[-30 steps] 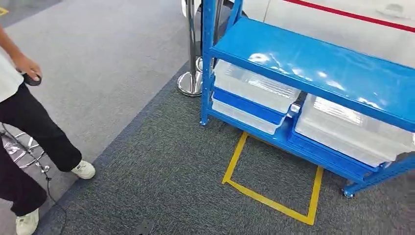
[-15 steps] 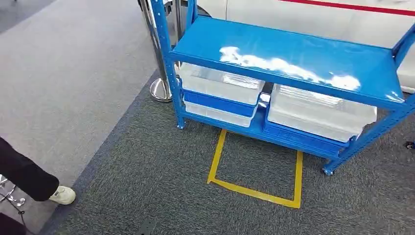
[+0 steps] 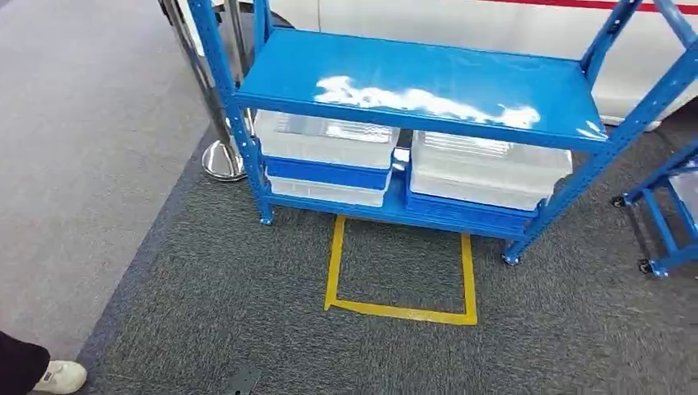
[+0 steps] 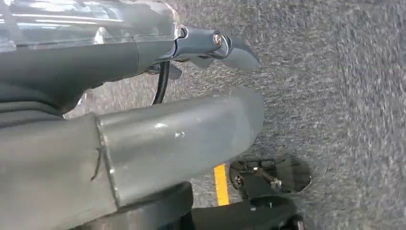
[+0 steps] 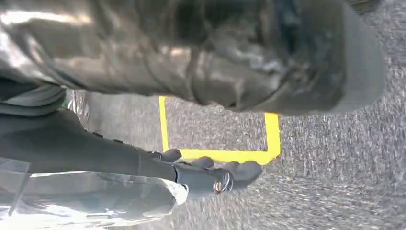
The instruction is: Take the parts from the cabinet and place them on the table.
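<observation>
The blue metal cabinet (image 3: 420,82) stands straight ahead in the head view, its top shelf bare and shiny. On its lower shelf sit two clear lidded bins, one on the left (image 3: 325,138) and one on the right (image 3: 490,169), each over a blue tray; their contents are hidden. My left hand (image 4: 182,134) hangs over the grey carpet with its fingers (image 4: 215,45) stretched out and nothing in it. My right hand (image 5: 268,57) hangs the same way, its dark fingers (image 5: 206,175) straight and holding nothing, above a yellow tape mark (image 5: 225,154).
A yellow tape square (image 3: 333,263) marks the carpet in front of the cabinet. A chrome stanchion base (image 3: 221,160) stands at its left corner. Part of a second blue wheeled frame (image 3: 667,214) is at the right. A person's white shoe (image 3: 58,377) is at the lower left.
The whole head view has swung: the cabinet now sits centred and squarer to me, and the person at the left has slid almost out of the picture.
</observation>
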